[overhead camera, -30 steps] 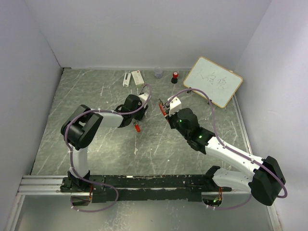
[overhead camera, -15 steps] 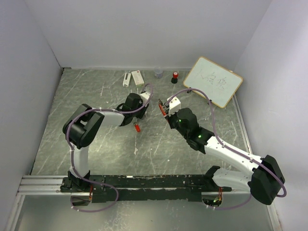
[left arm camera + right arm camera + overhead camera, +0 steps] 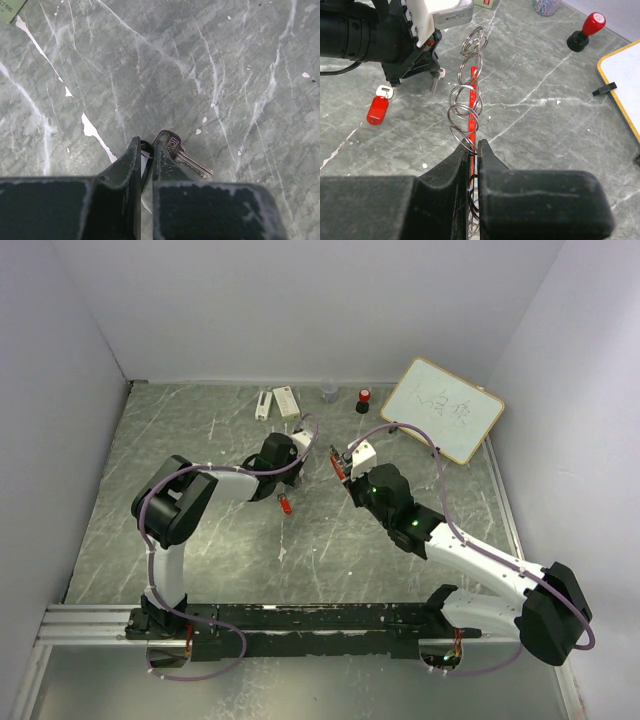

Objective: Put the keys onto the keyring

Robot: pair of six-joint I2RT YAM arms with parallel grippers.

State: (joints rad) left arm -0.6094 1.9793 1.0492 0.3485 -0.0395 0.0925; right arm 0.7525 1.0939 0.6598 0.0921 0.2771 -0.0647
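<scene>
The left gripper [image 3: 147, 146] was down at the tabletop [image 3: 225, 60], jaws clenched to a thin slit on the black tag end of the black-tagged key [image 3: 182, 156]. The silver blade stuck out to the side and lay on the marble. Across from it the right gripper [image 3: 472, 146] was clamped tight on the keyring [image 3: 467, 97], holding it up as a wobbly column of silver loops with the red fob running behind them. The red-tagged key [image 3: 377, 109] lay loose on the tabletop just beside the left gripper, nobody on it.

It looked a risky pinch. The grip was on the tag end rather than the blade, so the key could swivel or drop out as it lifted. The loops were held only at the bottom, so a push from the key would probably bend the column away instead of parting a coil. The two sets of jaws also sat close together, and a misjudged approach could knock them into each other.

The only container was a small clear cup [image 3: 546, 5] at the back, holding what looked like coloured paper clips. No key was in it.
</scene>
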